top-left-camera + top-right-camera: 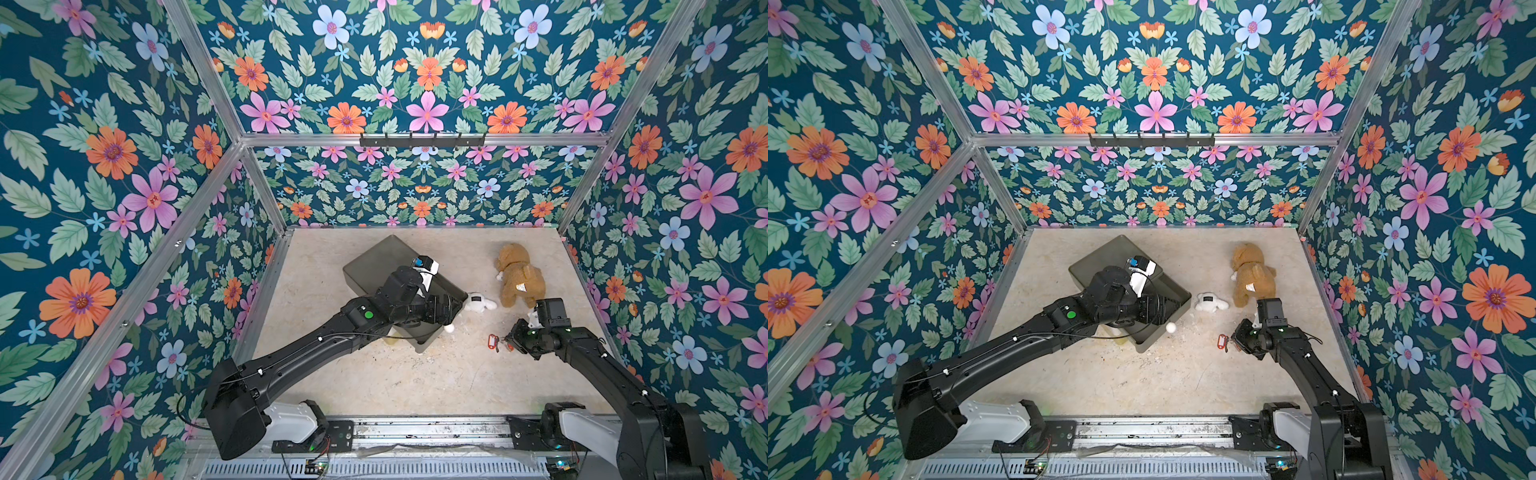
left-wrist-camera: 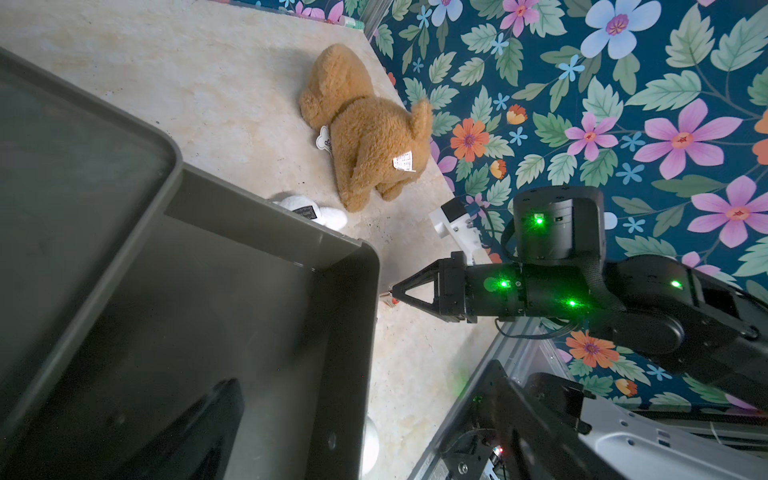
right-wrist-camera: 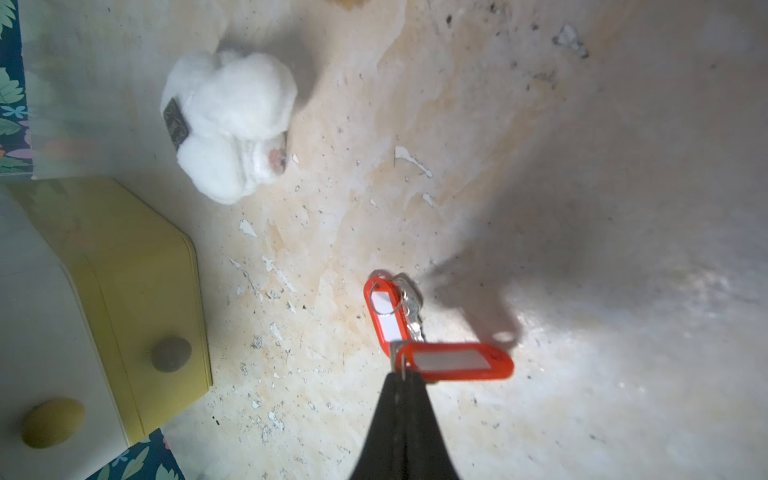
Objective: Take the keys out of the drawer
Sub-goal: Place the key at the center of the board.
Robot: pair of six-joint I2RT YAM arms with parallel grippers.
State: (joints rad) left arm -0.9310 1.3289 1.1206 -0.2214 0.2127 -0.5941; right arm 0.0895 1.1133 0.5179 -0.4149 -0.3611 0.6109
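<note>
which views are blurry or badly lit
Right wrist view: the white plush is soft and blown out, the red key tags sharp, the right end effector throws a dark shadow across the table. Left wrist view: the drawer interior is murky, green lights flare on the right arm.

Red-tagged key (image 3: 386, 309) flat, second red-tagged key (image 3: 455, 360) crosswise

Walls (image 1: 104, 166) on three sides carry dark teal wallpaper with pink, orange and blue flowers. Aluminium frame bars (image 1: 291, 139) run along the joints. A black hook rail (image 1: 422, 141) is fixed to the rear bar. The bench (image 1: 374, 382) top is beige, marbled and scuffed, with white flakes (image 3: 411, 160) lifting. Lighting is even.
</note>
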